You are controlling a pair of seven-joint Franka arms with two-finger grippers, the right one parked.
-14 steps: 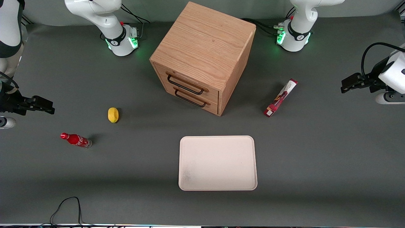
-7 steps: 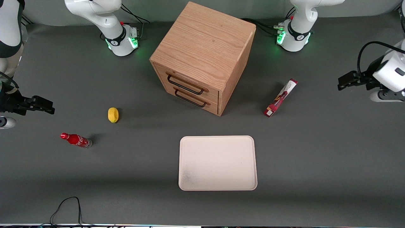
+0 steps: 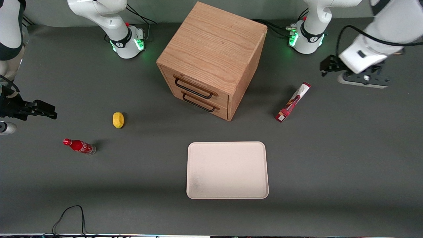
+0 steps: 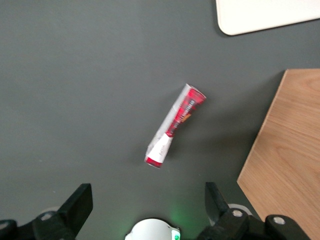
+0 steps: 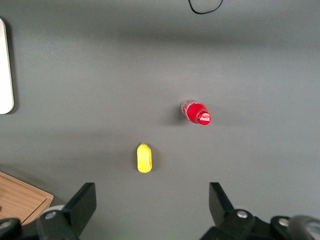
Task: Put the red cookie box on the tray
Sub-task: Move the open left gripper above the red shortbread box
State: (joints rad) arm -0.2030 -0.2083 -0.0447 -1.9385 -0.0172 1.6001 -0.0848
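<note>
The red cookie box (image 3: 293,101) (image 4: 175,125) lies flat on the grey table beside the wooden cabinet, slanted, with its white end farther from the front camera. The cream-pink tray (image 3: 227,170) (image 4: 260,15) sits bare, nearer the front camera than the cabinet and the box. My left gripper (image 3: 327,67) (image 4: 147,200) hangs above the table, farther from the front camera than the box and well apart from it. It is open, its fingers (image 4: 80,200) spread wide with nothing between them.
A wooden two-drawer cabinet (image 3: 211,59) (image 4: 285,160) stands mid-table, both drawers closed. A yellow lemon (image 3: 118,119) and a small red soda bottle (image 3: 79,146) lie toward the parked arm's end. The working arm's base (image 3: 305,38) is close to the gripper.
The left arm has swung in from the table's end toward the cabinet and away from the front camera, ending nearer the cookie box. The box and tray have not moved.
</note>
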